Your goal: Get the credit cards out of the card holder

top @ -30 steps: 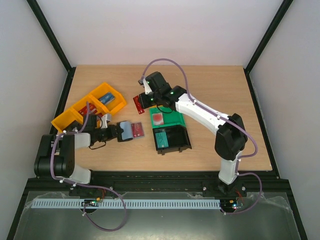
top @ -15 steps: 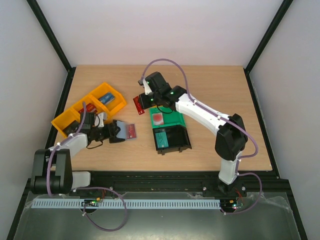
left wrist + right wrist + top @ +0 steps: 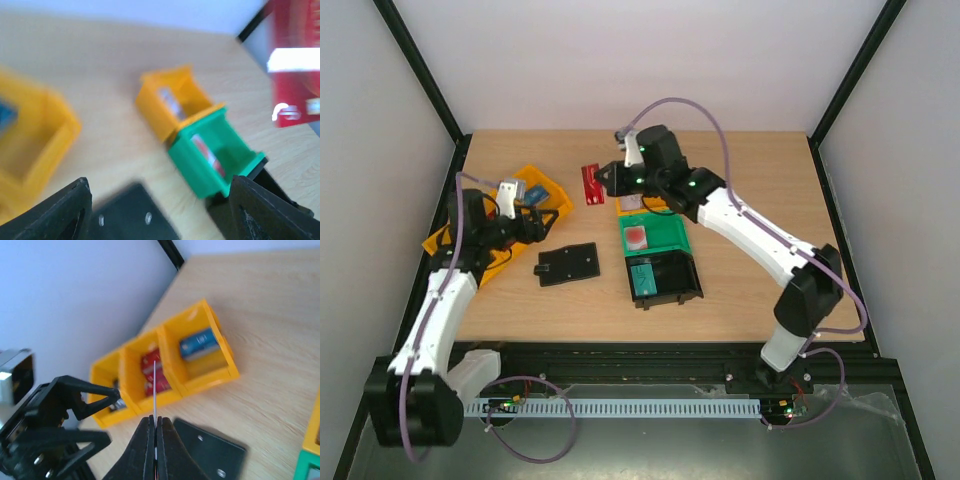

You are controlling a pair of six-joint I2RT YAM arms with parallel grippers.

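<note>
Clerk: Items by view, please.

Checker: Overhead view. Card holder, flat on the desk, black outer side up, between the yellow row and the black bin; neither arm touches it. Left end effector at the near side of the yellow row. Right end effector towards the far side of the desk, credit card in it, red.

Clerk: What do the wrist views add?

Checker: Left wrist: fingers spread wide, nothing between them; holder below, blurred. Right wrist: fingers pinched tight on the card, which shows edge-on as a thin line. That view also looks into the yellow row: blue item in the end compartment, red cards in the middle one, number not tellable.

Clerk: Surface and room?

Checker: Light wood-grain desk, black frame rail at the near edge, plain white walls.

Clerk: Counts?

Checker: Arms, two. Card holder, one. Credit card in grip, one. Yellow bins, four: three joined in the row, and a single yellow bin behind the green bin. Green bin, one, holding a pale card with a red spot. Black bin, one, holding a teal card.
</note>
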